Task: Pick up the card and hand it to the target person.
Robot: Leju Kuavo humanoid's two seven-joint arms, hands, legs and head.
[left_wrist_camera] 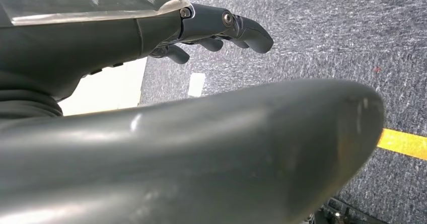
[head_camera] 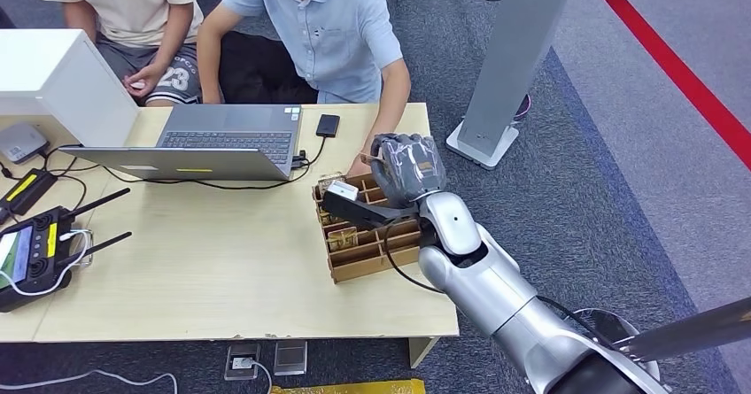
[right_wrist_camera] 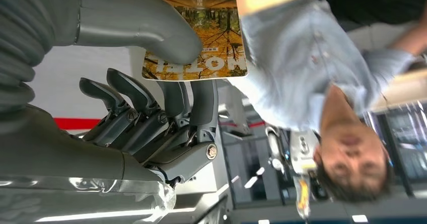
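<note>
- right hand (head_camera: 406, 168) is up above the far right part of the surface (head_camera: 221, 261), over the wooden card box (head_camera: 367, 227) by the right edge.
- and it has the card (right_wrist_camera: 199, 32)! the right wrist view shows it pinched between the thick thumb and the darker fingers (right_wrist_camera: 201, 105), with most of the printed face sticking out clear of the grip.
- so the card is off the box and in the air, held out toward the person in the light blue shirt (head_camera: 341, 31) seated behind the far edge.
- that person's arm rests on the surface just beside the box, close to the raised hand.
- left hand (left_wrist_camera: 216, 32) hangs low over grey carpet, fingers loosely apart, nothing in it.
- how will the card handle? looks thin, light and fairly stiff, with a glossy print, so probably slippery between smooth pads.
- the hold is at one end only. that seems the sensible place, since it leaves the free end for the person to take.
- the risk, as i judge it: a light pinch on a slick card could let it swivel or slide out if the arm jerks.
- a laptop (head_camera: 221, 142) and a small black device cabled to it lie toward the far edge, well out of the way.
</note>
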